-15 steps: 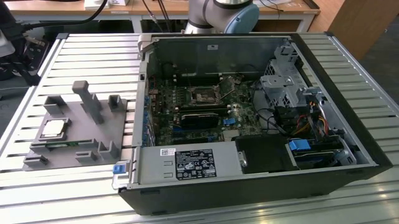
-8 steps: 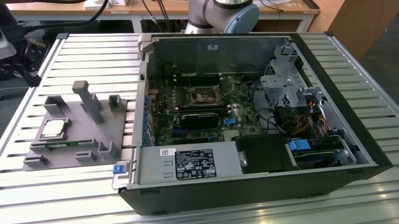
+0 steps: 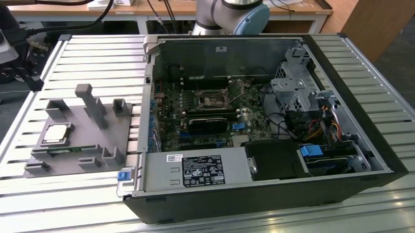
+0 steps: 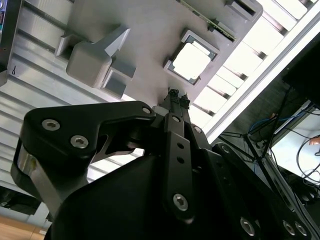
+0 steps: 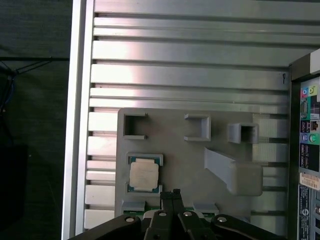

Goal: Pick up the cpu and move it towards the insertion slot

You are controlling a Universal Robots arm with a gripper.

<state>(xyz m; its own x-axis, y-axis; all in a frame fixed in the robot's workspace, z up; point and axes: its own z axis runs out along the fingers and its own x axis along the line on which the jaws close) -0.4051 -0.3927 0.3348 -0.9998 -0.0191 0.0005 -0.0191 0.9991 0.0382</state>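
Your fingers [image 5: 176,196] are hovering pressed together, empty, near the chip [image 5: 144,175], which is sitting in the grey fixture [image 5: 200,155]. Risk: descending unopened, they could jab its lid. The socket [image 3: 212,100] is lying well apart, inside the case [image 3: 363,111].

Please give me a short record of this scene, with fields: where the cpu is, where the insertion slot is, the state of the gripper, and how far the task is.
cpu: the cpu lies flat in a recess of the grey fixture, at the exterior view's left
insertion slot: the insertion slot is on the board inside the open computer case, its dark centre showing
gripper: the gripper is shut and holds nothing; in both wrist views it is over the fixture, beside the cpu and apart from it
progress: cpu not yet picked up
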